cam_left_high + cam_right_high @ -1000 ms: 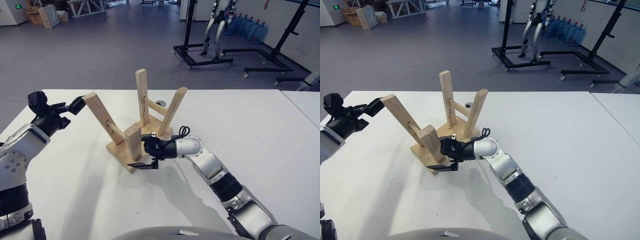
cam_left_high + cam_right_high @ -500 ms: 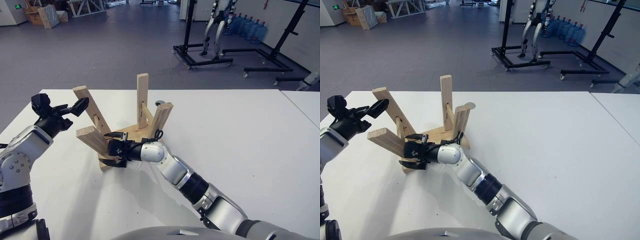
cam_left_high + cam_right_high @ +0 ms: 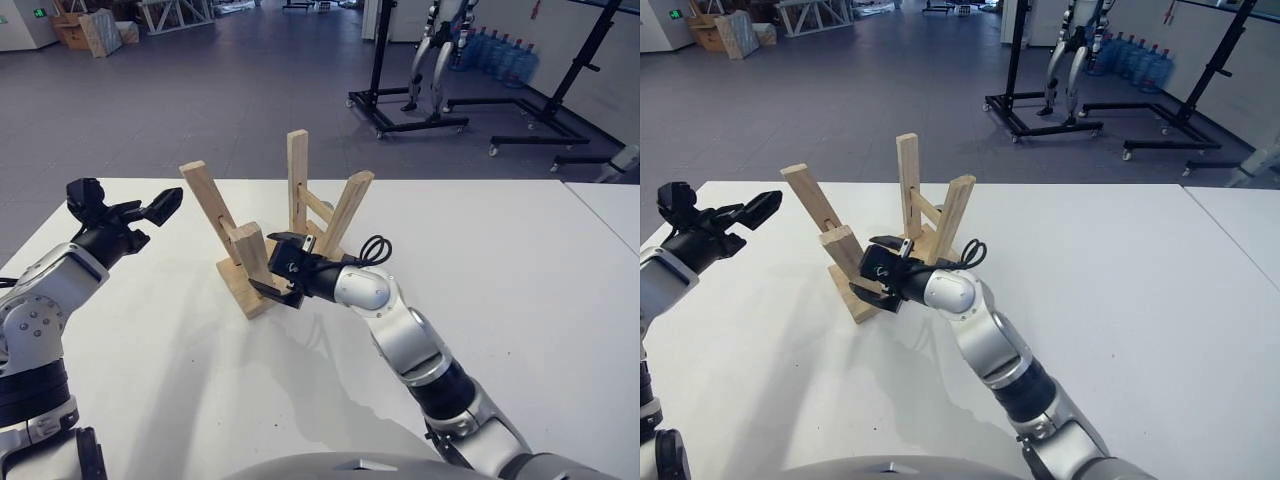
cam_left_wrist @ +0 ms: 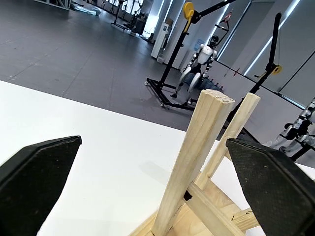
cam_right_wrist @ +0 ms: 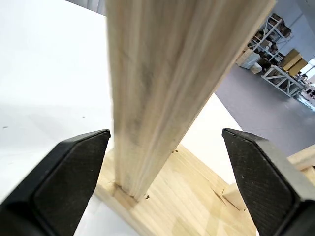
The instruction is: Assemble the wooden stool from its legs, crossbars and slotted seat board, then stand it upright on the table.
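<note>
The wooden stool stands upside down on the white table (image 3: 520,300), its seat board (image 3: 238,293) lying flat and its legs pointing up. My right gripper (image 3: 278,266) is open around the short near leg (image 3: 250,250); in the right wrist view that leg (image 5: 167,88) rises between the two black fingers (image 5: 74,182) without touching either. A crossbar (image 3: 318,207) joins the back leg (image 3: 297,170) and the right leg (image 3: 350,205). My left gripper (image 3: 155,208) hangs open to the left of the slanted far-left leg (image 3: 208,200), apart from it. In the left wrist view that leg (image 4: 197,147) stands between the spread fingers (image 4: 34,182).
The table has free room in front of and to the right of the stool. A second white table (image 3: 612,205) adjoins at the far right. Black wheeled racks (image 3: 410,110) stand on the floor beyond the table's far edge.
The stool swung left and tipped, then came back right and now lies flat. My left gripper has come off the far-left leg. My right gripper rose from the seat board's edge to the near leg.
</note>
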`<state>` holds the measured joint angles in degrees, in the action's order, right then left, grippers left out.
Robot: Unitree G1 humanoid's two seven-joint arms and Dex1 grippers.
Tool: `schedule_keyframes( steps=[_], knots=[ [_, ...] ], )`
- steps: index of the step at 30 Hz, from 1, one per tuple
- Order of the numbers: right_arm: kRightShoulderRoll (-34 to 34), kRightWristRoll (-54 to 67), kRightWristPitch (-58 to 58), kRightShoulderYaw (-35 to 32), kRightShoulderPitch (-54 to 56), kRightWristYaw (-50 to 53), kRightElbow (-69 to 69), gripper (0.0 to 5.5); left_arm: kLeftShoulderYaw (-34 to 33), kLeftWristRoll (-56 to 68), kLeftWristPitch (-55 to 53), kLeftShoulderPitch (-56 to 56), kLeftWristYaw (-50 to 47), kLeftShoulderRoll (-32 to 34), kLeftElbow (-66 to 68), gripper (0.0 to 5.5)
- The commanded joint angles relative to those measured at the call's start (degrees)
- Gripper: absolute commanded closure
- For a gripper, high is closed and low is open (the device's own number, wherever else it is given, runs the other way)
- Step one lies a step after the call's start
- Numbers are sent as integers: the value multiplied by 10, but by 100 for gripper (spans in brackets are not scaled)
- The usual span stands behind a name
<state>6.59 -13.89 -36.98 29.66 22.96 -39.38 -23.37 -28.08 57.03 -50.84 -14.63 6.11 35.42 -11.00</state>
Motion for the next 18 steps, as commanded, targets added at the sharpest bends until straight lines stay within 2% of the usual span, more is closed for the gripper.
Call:
schedule_keyframes(
  steps=[1,4,6,10,12,14,18],
  knots=[
    [15,41,-26,-4,-3,-23,-44,131,-9,-8,-11,-7,2,11,2,10],
    [36,68,-19,-7,-12,-37,-57,131,-9,-9,-12,-8,2,9,0,10],
    [88,95,-5,-40,-26,-68,-79,131,-19,-1,-19,0,4,16,-8,10],
    [317,156,61,-197,-100,-204,-48,131,-33,-20,-44,116,86,79,-53,10],
    [386,153,87,-239,-117,-224,26,131,-25,-54,-41,187,128,109,-68,10],
    [391,125,113,-240,-88,-184,149,131,-5,-88,-39,228,149,130,-83,10],
    [231,62,205,-228,60,73,469,131,101,-153,-29,207,151,120,-106,10]
  ],
)
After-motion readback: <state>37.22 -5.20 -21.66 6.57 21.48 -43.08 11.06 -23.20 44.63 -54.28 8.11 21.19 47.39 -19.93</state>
